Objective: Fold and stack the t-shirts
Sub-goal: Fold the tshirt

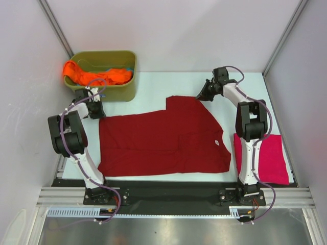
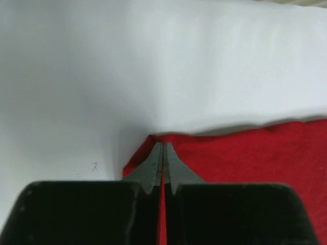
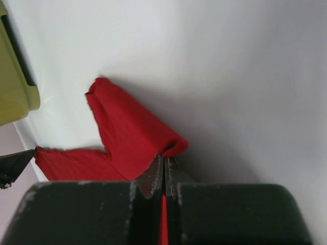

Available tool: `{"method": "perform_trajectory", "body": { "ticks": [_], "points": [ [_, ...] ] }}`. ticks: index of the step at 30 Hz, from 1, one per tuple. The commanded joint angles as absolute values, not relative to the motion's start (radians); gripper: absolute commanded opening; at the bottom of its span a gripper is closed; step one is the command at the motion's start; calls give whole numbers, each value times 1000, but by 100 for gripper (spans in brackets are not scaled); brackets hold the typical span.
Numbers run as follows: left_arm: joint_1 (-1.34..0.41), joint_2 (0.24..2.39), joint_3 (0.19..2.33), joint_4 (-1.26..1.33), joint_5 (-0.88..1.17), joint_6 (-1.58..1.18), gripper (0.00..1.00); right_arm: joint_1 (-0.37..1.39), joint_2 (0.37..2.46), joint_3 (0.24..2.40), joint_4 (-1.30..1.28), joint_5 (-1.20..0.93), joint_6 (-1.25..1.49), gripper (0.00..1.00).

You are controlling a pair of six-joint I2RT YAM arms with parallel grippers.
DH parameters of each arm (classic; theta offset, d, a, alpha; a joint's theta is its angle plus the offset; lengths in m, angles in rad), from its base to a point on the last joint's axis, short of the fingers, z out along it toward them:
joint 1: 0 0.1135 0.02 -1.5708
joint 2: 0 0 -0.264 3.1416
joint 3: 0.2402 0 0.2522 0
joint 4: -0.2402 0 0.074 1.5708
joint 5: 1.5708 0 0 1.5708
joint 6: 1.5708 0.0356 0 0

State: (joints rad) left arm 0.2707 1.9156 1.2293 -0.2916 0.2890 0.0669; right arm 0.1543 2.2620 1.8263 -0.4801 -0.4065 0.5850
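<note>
The dark red t-shirt [image 1: 163, 138] lies spread across the middle of the table. My left gripper [image 1: 95, 113] is shut on its far left corner [image 2: 148, 148], at table level. My right gripper [image 1: 202, 95] is shut on its far right sleeve corner [image 3: 133, 127], which bunches at the fingertips. The magenta-pink t-shirt [image 1: 273, 158] lies folded at the right, partly under my right arm. The orange t-shirt [image 1: 94, 76] lies crumpled in the tub.
The olive-green plastic tub [image 1: 120, 89] stands at the far left, just behind my left gripper; its corner shows in the right wrist view [image 3: 15, 76]. White walls close in the table on three sides.
</note>
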Motion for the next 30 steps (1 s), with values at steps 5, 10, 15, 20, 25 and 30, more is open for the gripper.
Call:
{"method": "perform_trajectory", "body": {
  "ticks": [5,10,15,20,25,30],
  "points": [
    [273,1852,1249,-290,434,133,0,137,2076,1720,-417,-353,488,0],
    [275,1838,1266,-328,394,186,25,138,2003,1645,-371,-365,469,0],
    [262,1908,1343,-379,247,253,57,152,2014,1623,-344,-387,486,0],
    [258,1937,1325,-387,221,328,57,158,2003,1614,-333,-388,483,0],
    [247,1965,1327,-422,245,330,54,150,1994,1598,-328,-383,485,0],
    [242,2009,1362,-426,244,324,48,147,1983,1598,-325,-377,480,0]
  ]
}}
